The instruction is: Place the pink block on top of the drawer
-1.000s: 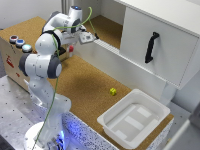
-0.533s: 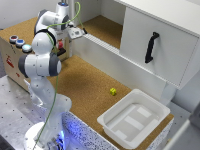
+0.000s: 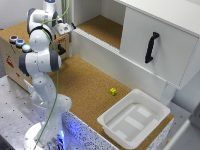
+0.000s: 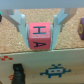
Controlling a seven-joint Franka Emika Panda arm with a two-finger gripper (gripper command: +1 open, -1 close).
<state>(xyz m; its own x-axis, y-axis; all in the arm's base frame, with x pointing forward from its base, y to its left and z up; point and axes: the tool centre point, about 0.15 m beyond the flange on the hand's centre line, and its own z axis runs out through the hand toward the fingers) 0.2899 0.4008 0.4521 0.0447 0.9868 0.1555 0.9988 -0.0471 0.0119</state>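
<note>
Lighting's bright and even, with soft shadows inside the white cabinet [image 3: 160, 45] and a blue glow at the arm's base [image 3: 50, 140]. Both pictures are pretty blurry, and the wrist view goes mushiest towards the bottom.

Pink block [image 4: 39, 36]: lettered cube, upright, held in the gripper above cork top of drawer [image 3: 11, 46]; drawer light-wood, coloured buttons.

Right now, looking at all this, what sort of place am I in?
Probably a robotics lab test bench: a robot arm bolted to a perforated metal table, with a cork-topped play area holding a white cabinet, a white tray and a small block.
</note>
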